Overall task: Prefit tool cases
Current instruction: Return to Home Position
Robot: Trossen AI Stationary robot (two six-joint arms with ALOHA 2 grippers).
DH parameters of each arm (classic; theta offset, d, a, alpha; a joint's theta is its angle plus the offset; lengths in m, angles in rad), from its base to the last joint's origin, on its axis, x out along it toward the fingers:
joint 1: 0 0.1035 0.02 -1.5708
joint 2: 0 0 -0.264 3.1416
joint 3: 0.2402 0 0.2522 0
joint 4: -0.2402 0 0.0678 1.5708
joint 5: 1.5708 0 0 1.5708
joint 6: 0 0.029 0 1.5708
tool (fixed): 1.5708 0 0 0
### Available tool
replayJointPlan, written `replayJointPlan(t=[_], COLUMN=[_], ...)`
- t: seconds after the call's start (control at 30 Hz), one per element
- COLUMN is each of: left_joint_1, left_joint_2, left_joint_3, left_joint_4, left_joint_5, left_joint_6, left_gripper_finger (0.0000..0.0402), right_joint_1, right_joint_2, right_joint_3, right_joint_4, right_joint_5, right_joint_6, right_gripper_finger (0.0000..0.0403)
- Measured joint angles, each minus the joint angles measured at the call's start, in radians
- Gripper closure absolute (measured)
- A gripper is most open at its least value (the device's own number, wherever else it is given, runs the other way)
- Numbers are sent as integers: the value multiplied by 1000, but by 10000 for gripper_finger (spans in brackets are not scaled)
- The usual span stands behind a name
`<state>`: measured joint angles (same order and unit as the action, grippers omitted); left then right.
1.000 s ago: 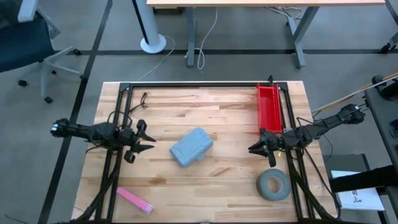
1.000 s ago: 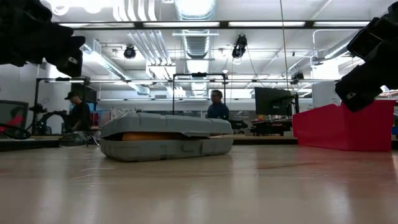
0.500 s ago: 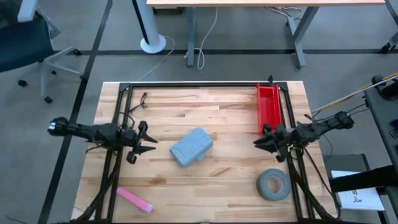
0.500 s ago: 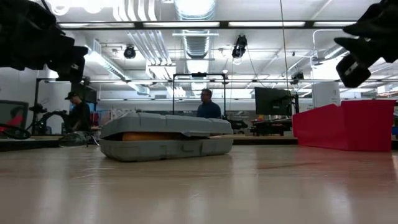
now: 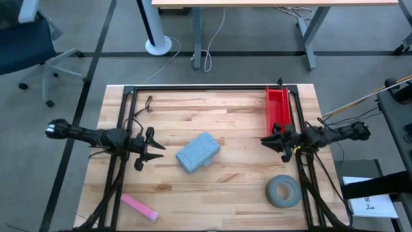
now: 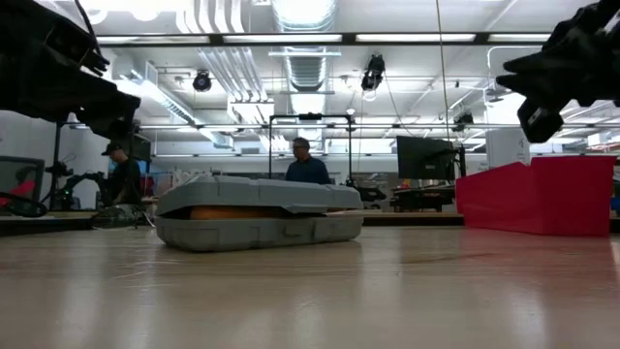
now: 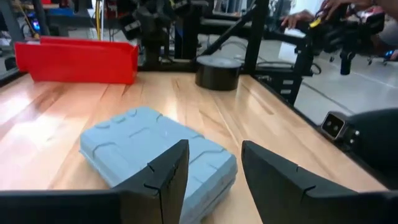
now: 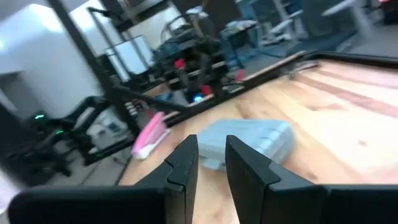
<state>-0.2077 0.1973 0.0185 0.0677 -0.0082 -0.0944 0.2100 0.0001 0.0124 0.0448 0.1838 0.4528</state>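
Observation:
The blue-grey tool case [image 5: 198, 152] lies flat on its underside in the middle of the wooden table, turned askew. In the low view the tool case [image 6: 257, 213] shows an orange strip in the gap under its lid. My left gripper [image 5: 156, 153] hovers open a little to the case's left, pointing at it. In the left wrist view, the case [image 7: 134, 143] lies just beyond my left gripper [image 7: 214, 149]. My right gripper [image 5: 265, 142] hovers to the case's right with a narrow gap and nothing between its fingers [image 8: 211, 146].
A red bin [image 5: 278, 111] stands along the far right. A grey tape roll [image 5: 282, 191] lies near right, and a pink strip [image 5: 140, 207] near left. Black frame rails [image 5: 206, 88] border the table. People show in the room behind, in the low view.
My right gripper has risen and swung toward the table's far edge, levelling out beside the red bin. My left gripper has tipped slightly down toward the case. The case has stayed where it was.

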Motion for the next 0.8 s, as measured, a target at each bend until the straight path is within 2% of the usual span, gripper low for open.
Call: replayJointPlan(t=[0.17, 0.37, 0.8], left_joint_1=[0, 0, 0], left_joint_2=[41, 89, 172], left_joint_3=[0, 2, 3], left_joint_4=[0, 0, -1], left_joint_5=[0, 0, 0], left_joint_6=[0, 0, 0], left_gripper_finger=[241, 245, 265], right_joint_1=[-81, -88, 26], right_joint_2=[0, 0, 0], right_joint_3=[0, -1, -2], right_joint_4=[-3, -4, -3], right_joint_5=[-1, -4, -1], right_joint_6=[0, 0, 0], right_gripper_finger=[352, 359, 340])
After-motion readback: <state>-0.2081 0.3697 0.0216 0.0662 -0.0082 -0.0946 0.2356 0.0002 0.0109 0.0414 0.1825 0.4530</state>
